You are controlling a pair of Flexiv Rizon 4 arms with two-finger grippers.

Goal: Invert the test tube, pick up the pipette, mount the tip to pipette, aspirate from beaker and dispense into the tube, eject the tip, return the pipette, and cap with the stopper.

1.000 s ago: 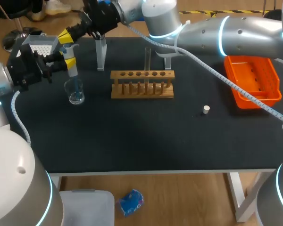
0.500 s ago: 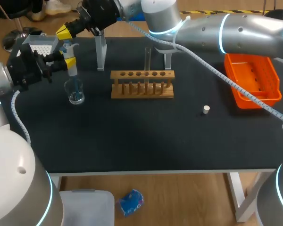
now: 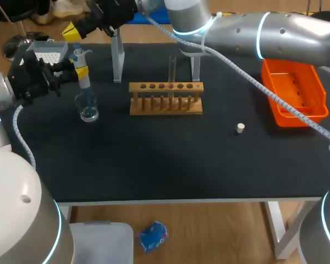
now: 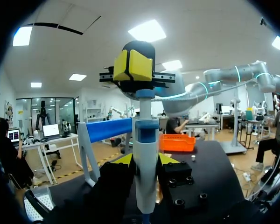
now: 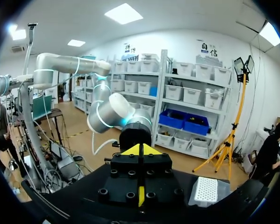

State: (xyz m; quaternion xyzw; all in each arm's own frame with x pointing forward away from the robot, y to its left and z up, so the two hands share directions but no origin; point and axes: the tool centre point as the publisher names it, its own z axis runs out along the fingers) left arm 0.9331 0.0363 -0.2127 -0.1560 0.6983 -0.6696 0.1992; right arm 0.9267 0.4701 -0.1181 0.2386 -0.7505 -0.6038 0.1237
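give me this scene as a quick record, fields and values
left claw: shut on pipette, above the beaker
right claw: shut, empty, close to the pipette's top
test tube: upright in rack
stopper: loose on table, right of rack
orange bin: table's right side

No readable print on pipette [image 3: 84, 81], beaker [image 3: 88, 108], rack [image 3: 165, 88] (any markings too small).
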